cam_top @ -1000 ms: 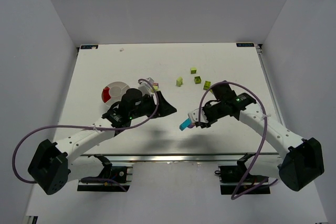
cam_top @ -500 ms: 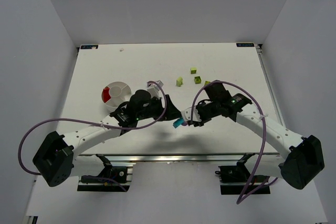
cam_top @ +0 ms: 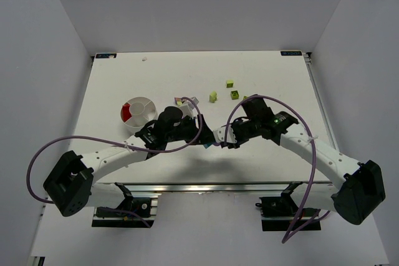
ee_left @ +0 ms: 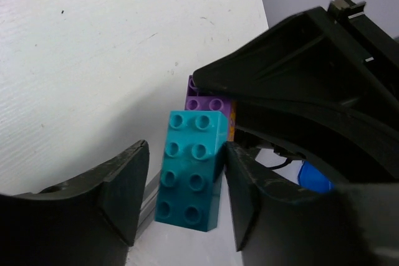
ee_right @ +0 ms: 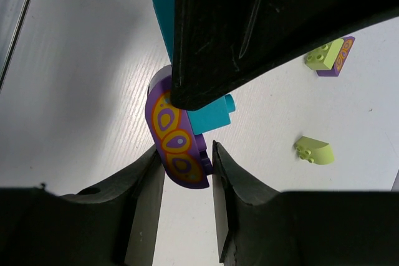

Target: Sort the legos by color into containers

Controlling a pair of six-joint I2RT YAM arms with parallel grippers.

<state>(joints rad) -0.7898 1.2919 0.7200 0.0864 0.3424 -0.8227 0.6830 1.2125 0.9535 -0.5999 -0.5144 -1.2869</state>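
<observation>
The teal brick [ee_left: 190, 169], joined to a purple brick [ee_right: 176, 141] with yellow ovals, is over the near middle of the table [cam_top: 124, 73], between both arms. The right gripper [ee_right: 185, 160] is clamped on the purple brick. The left gripper [ee_left: 186, 179] straddles the teal brick, partly open: one finger touching, a gap at the other. The white dish [cam_top: 144, 105] lies to the left, red in one compartment; lime bricks [cam_top: 213, 96] lie farther back.

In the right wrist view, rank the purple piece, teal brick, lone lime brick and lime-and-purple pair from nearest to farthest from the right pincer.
From the right pincer:
1. Purple piece, gripped in it.
2. Teal brick, just beyond, stuck to the purple one.
3. Lone lime brick, off to the right.
4. Lime-and-purple pair, upper right, farthest.
</observation>
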